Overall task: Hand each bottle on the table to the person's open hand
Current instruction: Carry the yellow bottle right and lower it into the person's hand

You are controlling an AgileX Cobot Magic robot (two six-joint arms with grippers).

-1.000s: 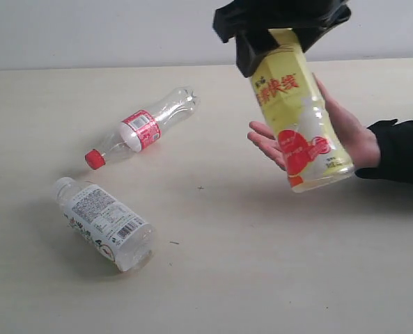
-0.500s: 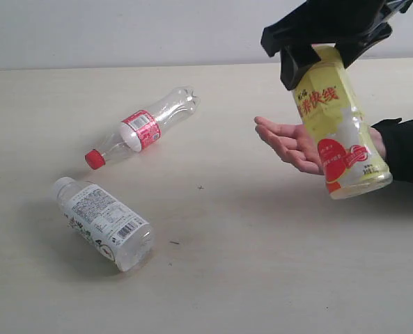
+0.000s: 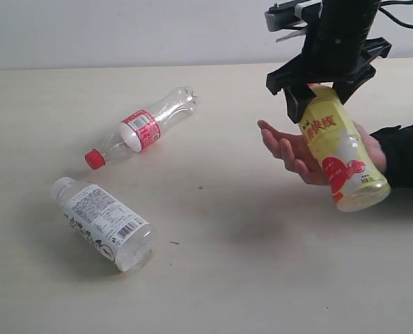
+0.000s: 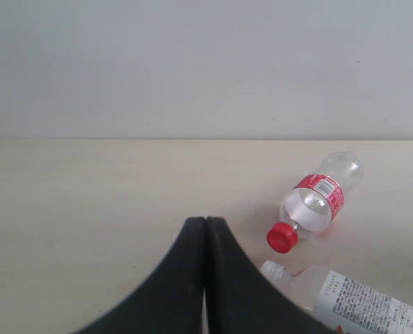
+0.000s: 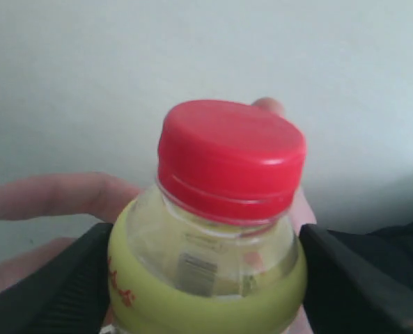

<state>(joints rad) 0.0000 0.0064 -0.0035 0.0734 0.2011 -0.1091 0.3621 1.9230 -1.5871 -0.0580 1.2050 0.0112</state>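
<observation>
The right gripper has its jaws spread wide and clamped on the shoulder of the yellow bottle, just under its red cap. The bottle hangs nearly upright, cap up, its long axis leaning so the base swings out past the wrist end of the person's open hand. It sits in front of the palm; whether it touches the palm cannot be told.

The left gripper has its jaws pressed together, with nothing between them.

Well apart from the hand, the slim clear bottle lies on the table, its base toward the hand. The white-capped bottle lies farther from the hand, likewise base toward it.
</observation>
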